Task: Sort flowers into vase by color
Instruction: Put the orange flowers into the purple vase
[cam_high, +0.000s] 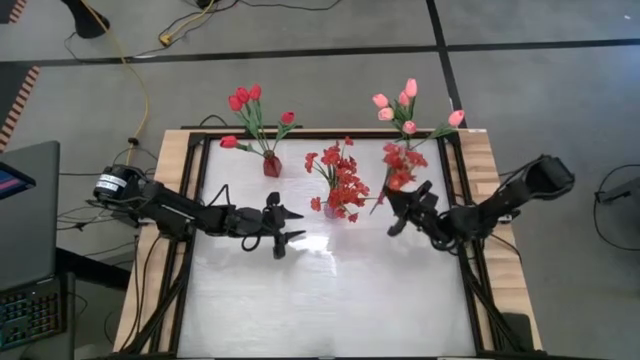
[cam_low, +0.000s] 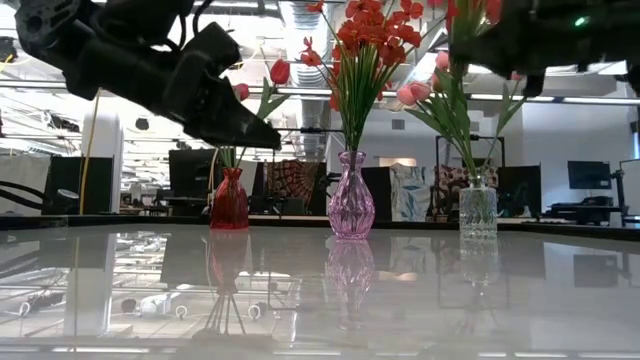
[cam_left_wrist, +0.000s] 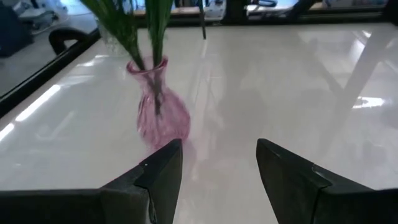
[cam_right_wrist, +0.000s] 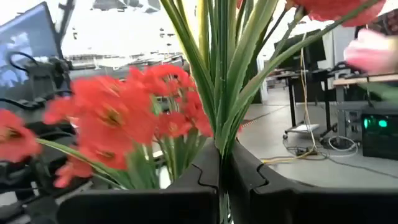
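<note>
Three vases stand in a row at the table's far side. A red vase (cam_high: 272, 165) holds red tulips (cam_high: 245, 100), a pink vase (cam_low: 351, 200) holds a bunch of small red blossoms (cam_high: 340, 180), and a clear vase (cam_low: 478, 210) holds pink tulips (cam_high: 405, 105). My right gripper (cam_right_wrist: 219, 155) is shut on another red bunch (cam_high: 400, 168), just in front of the clear vase and right of the pink one. My left gripper (cam_high: 295, 226) hovers open left of the pink vase (cam_left_wrist: 158, 115), pointing at it, with nothing between its fingers. My right gripper pinches the red bunch's green stems (cam_right_wrist: 219, 134) between its two fingers, which come about level from the table's right and lie across the stems. The stems fan upward from the fingers, blossoms on top. The bunch is lifted clear of the table, leaning toward the far edge.
The glossy white tabletop (cam_high: 330, 290) lies bare in front of the vases, inside a dark frame (cam_high: 470, 270). A laptop (cam_high: 25, 215) and keyboard sit off the table's left. Cables run across the floor behind.
</note>
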